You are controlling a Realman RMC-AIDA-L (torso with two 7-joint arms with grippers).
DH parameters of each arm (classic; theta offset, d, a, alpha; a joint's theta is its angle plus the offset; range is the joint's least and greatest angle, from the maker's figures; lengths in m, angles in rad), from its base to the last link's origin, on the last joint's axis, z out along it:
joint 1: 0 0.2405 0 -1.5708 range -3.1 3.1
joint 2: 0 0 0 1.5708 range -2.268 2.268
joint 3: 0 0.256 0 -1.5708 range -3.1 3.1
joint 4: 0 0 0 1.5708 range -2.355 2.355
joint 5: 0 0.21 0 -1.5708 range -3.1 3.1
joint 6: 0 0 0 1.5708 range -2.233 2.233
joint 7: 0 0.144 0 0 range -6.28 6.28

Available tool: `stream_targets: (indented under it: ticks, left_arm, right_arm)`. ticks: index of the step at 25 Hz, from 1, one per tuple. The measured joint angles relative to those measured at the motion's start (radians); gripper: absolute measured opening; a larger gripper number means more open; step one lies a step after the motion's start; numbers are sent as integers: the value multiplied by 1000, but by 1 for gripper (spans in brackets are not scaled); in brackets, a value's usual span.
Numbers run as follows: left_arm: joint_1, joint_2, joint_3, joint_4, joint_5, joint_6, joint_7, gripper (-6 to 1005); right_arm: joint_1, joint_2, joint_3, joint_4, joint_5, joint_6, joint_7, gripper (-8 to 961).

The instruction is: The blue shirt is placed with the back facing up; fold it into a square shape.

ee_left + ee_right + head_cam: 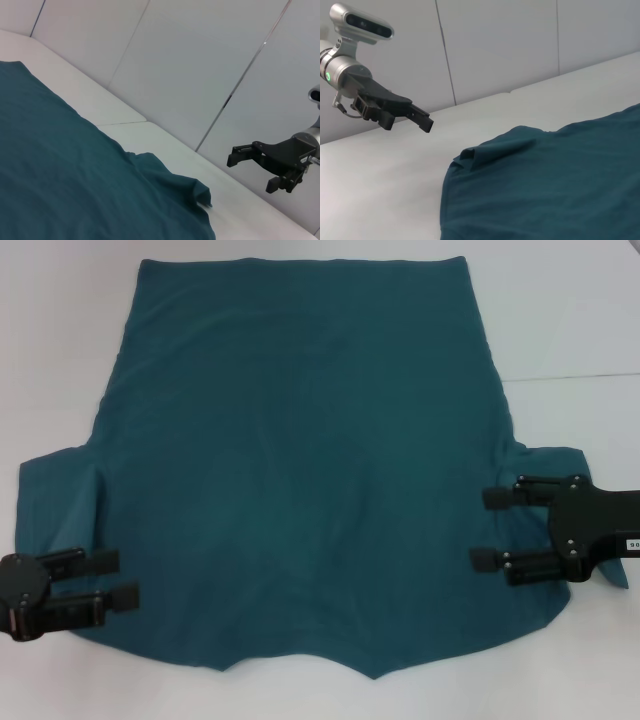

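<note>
**benchwatcher:** Both end effectors are sitting over the sleeves. Left end effector (128,577) is at the near-left corner, its two black fingers (100,561) spread apart and pointing inward over the blue shirt (300,470). Nothing between them. Right end effector (485,528) mirrors it on the other side, fingers also wide apart, pointing in toward the middle of the shirt, gripping nothing.

**foldfan:** Touching the fabric or floating?

**benchwatcher:** Floating, going by the wrist cams. In the left wrist view the right end effector (250,167) hangs in the air well above the white tabletop (150,135), and in the right wrist view the left end effector (420,117) is likewise up off the surface, fingers parted.

**foldfan:** And the shirt itself?

**benchwatcher:** Spread flat on the tabletop (580,330), filling most of the head view. Collar end is nearest the robot, with a shallow scooped edge between two points at the near side; the straight hem is at the far side. Left sleeve (60,500) sticks out sideways and has a little ridge of fabric standing up where it meets the body. Right sleeve (550,465) is partly under the right end effector. From the right wrist cam that left sleeve (495,147) looks bunched, with a fold rolled over on top.
</note>
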Motion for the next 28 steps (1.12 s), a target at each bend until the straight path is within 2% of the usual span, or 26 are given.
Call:
stream_targets:
  ticks: [16, 19, 28]
  left_arm:
    - [-6, -1, 1, 44, 21, -1, -89, 840]
    - [-5, 0, 1, 85, 59, -15, -188, 841]
    - [18, 3, -9, 303, 208, -55, -582, 840]
  right_arm:
    - [14, 1, 0, 2, 1, 1, -2, 914]
    - [21, 1, 0, 3, 2, 7, 19, 914]
    - [63, -7, 0, 0, 1, 14, 72, 914]
